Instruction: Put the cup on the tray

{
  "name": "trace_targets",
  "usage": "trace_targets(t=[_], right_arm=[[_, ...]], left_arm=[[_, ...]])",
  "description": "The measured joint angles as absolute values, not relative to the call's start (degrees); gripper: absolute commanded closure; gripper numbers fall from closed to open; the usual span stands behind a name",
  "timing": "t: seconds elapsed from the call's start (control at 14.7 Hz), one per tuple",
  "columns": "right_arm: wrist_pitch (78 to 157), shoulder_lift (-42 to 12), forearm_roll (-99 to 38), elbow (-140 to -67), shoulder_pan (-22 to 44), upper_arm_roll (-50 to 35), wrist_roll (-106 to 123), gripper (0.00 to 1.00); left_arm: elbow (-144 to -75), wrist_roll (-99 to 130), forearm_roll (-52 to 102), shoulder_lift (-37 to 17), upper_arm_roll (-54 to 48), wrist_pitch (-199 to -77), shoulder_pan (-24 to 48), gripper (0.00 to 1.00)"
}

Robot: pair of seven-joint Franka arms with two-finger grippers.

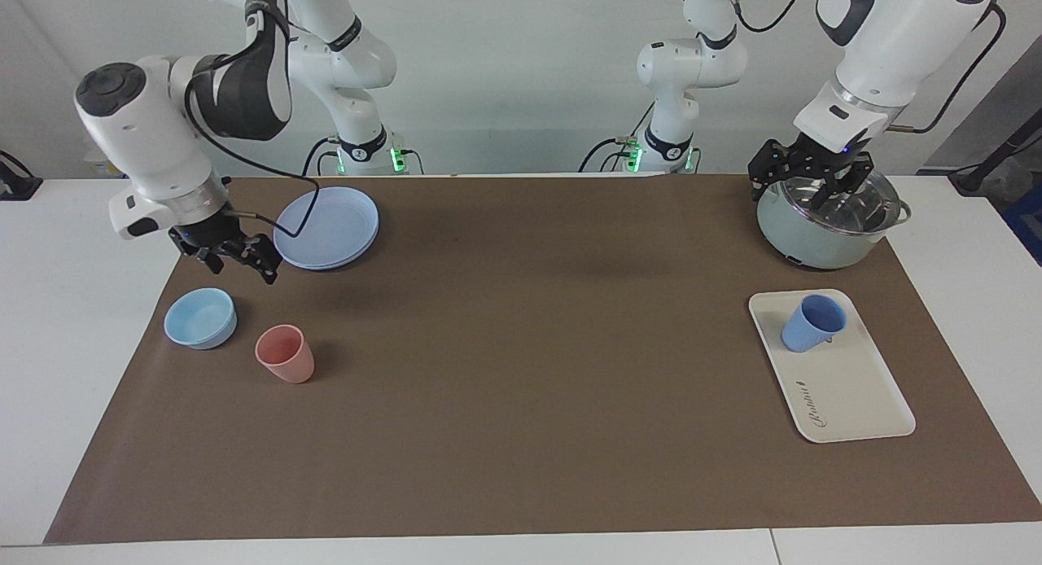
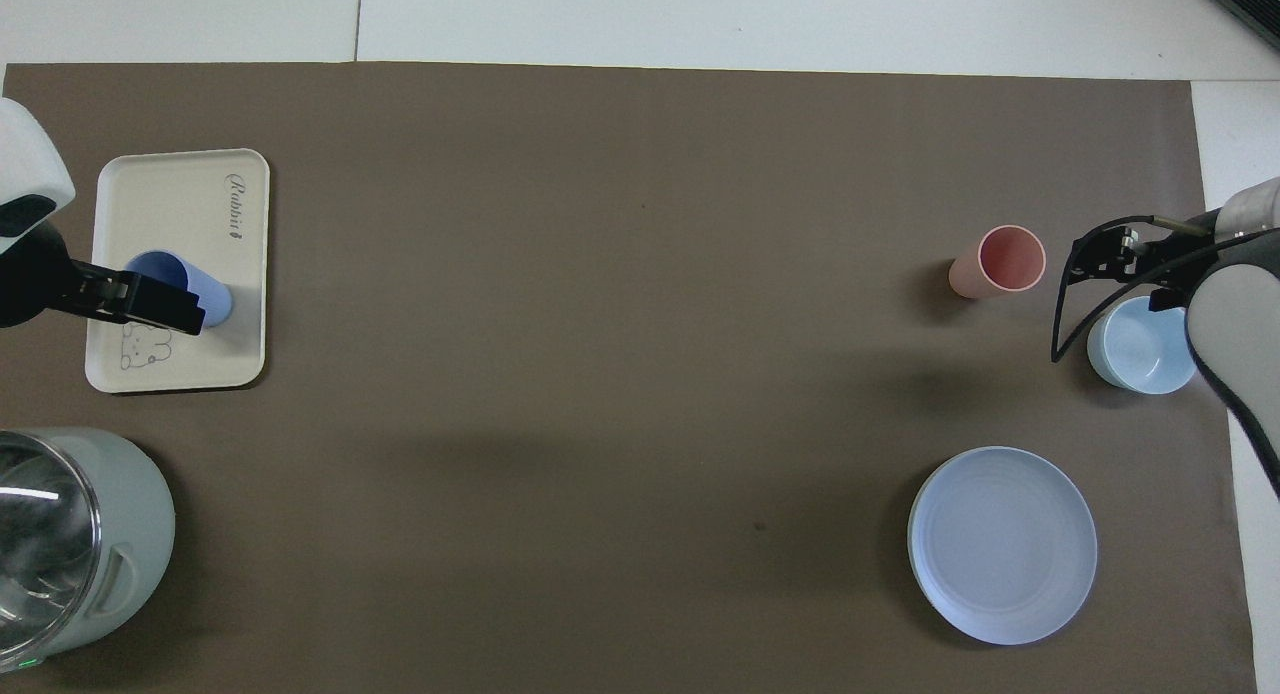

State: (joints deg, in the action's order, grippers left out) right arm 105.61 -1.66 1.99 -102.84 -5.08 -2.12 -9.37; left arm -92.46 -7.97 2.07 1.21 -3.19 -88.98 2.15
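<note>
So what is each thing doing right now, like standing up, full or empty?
Cup: upright on the tray, empty, nothing holding it.
Tray: flat on the table, holding only the cup.
Pink cup: upright, empty.
Bowl: upright, empty.
Plate: flat, empty.
Pot: glass lid on.
Left claw: open, up in the air near the tray.
Right claw: open, up in the air near the bowl and plate.

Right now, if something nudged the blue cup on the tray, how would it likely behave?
The cup stands upright on the tray, free of both hands. It looks like thin plastic, so probably light and easily shoved. Its base is narrower than its mouth, so a high push might tip it. The tray looks smooth, so it may slide first.
</note>
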Motion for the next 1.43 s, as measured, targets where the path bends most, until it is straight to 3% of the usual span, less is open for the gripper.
trace_targets(t=[0.41, 0.95, 1.43], right_arm=[[91.8, 1.1, 2.2, -92.8, -3.0, -3.2, -9.1, 0.0], [85.0, -0.1, 1.1, -86.8, -2.0, -4.1, -9.1, 0.0], [84.6, -0.6, 1.1, -85.5, -1.8, -5.2, -9.1, 0.0]], left_arm=[[-92.6, -8.0, 2.1, 1.3, -3.4, -89.0, 2.2, 0.0], [-92.6, -8.0, 2.1, 1.3, -3.4, -89.0, 2.2, 0.0], [-92.6, -8.0, 2.1, 1.3, -3.4, -89.0, 2.2, 0.0]])
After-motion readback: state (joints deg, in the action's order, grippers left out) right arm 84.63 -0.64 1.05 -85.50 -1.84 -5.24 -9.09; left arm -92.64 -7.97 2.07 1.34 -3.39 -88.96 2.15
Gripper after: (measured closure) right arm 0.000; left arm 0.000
